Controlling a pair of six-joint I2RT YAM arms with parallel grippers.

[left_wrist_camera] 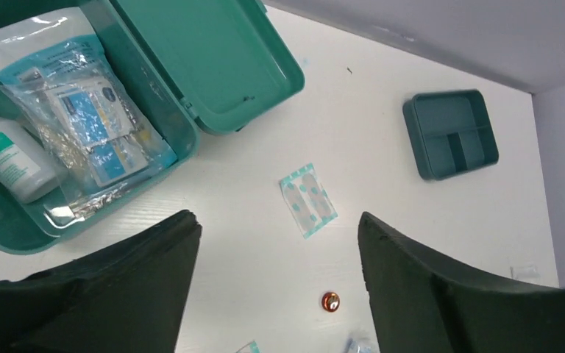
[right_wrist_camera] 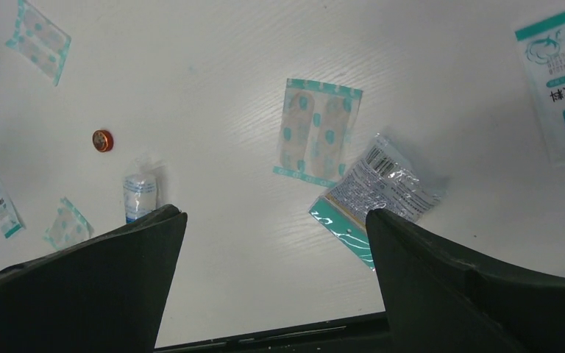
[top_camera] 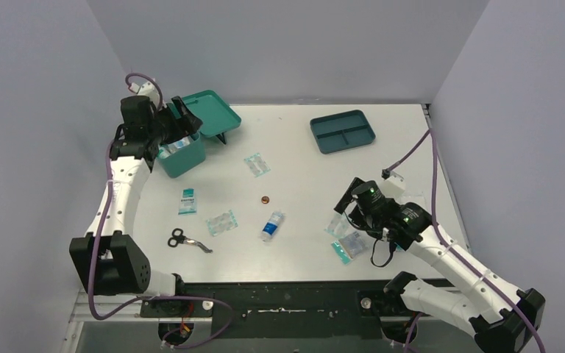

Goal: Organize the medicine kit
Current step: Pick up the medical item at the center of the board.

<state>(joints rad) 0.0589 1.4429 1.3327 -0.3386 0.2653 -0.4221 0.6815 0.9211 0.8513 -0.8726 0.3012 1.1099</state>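
- Nearest, by the near edge of the surface, lie the scissors (top_camera: 187, 240) on the left and a small heap of clear and teal packets (top_camera: 349, 244) on the right.
- The right pincer (right_wrist_camera: 272, 213) hovers over that heap with its jaws wide apart and nothing between them. A foil-backed packet (right_wrist_camera: 386, 187) and a plaster sheet (right_wrist_camera: 318, 131) lie flat just beyond its fingertips.
- The medicine kit (top_camera: 185, 163) stands at the far left of the surface, with its lid (top_camera: 207, 114) opened out to the right.
- Already inside are a white bottle (left_wrist_camera: 7, 162) with a green label and clear bags of dressings (left_wrist_camera: 81, 118), so I judge the packing begun but well short of done.
- Left out on the surface are a gauze packet (top_camera: 187, 201), two plaster sheets (top_camera: 257, 165) (top_camera: 221, 222), a bandage roll (top_camera: 271, 225), a small copper-red disc (top_camera: 265, 199), the scissors and the heap at the right.
- The darker divided tray (top_camera: 343, 131) sits apart at the far right, and nothing shows in it.
- The left pincer (left_wrist_camera: 276, 220) hangs just above the kit, jaws wide and holding nothing.
- In its own view the open box lies off to one side of its fingers, not between them, and the copper-red disc and a corner of a plaster sheet show in the gap.
- The right pincer is well apart from the kit, across the whole surface.
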